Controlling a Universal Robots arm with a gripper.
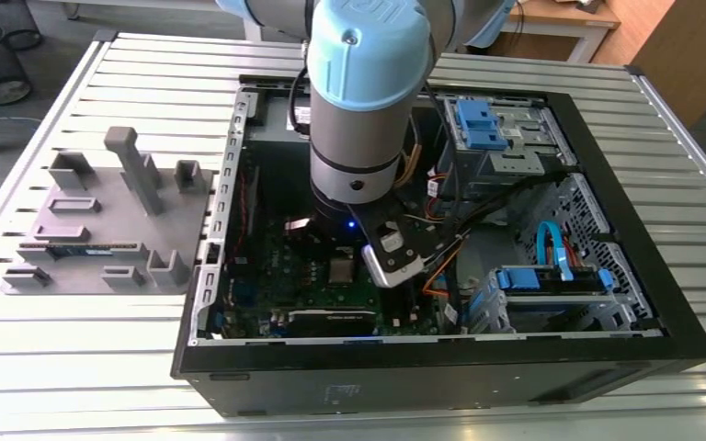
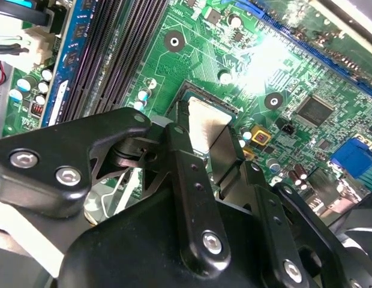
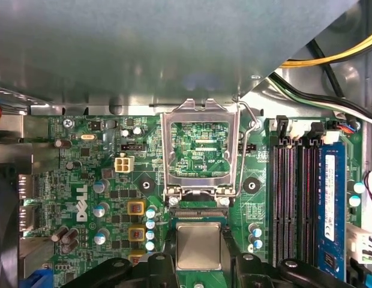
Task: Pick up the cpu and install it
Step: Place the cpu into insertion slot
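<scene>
Where the exterior view looks down on the slatted metal table (image 1: 108, 367), you've got the grey-and-blue robot arm (image 1: 359, 92) reaching straight down into the open black computer case (image 1: 451, 372), over the green motherboard (image 1: 316, 271). A flat grey plastic fixture tray (image 1: 108, 230) sits just beside the case at its 9 o'clock. A long narrow green memory stick (image 1: 77, 248) lies in the tray at its 6 o'clock edge.

Second wrist view: your black two-finger gripper (image 2: 205, 129) is clamped on the small flat square cpu with the shiny silver metal top (image 2: 204, 120). The black fingers (image 2: 183, 162) press on two opposite edges. The cpu is low at the dark socket opening (image 2: 192, 93) on the board; you can't tell whether it is seated. Rows of black memory slots (image 2: 108, 54) run nearby.

First wrist view: the cpu (image 3: 199, 245) sits between the gripper (image 3: 199, 255) fingers, just beside the hinge end of the silver metal load frame (image 3: 168, 150). That frame is flipped open, with green board showing through its window. Yellow cables (image 3: 330, 57) cross the case wall.
</scene>
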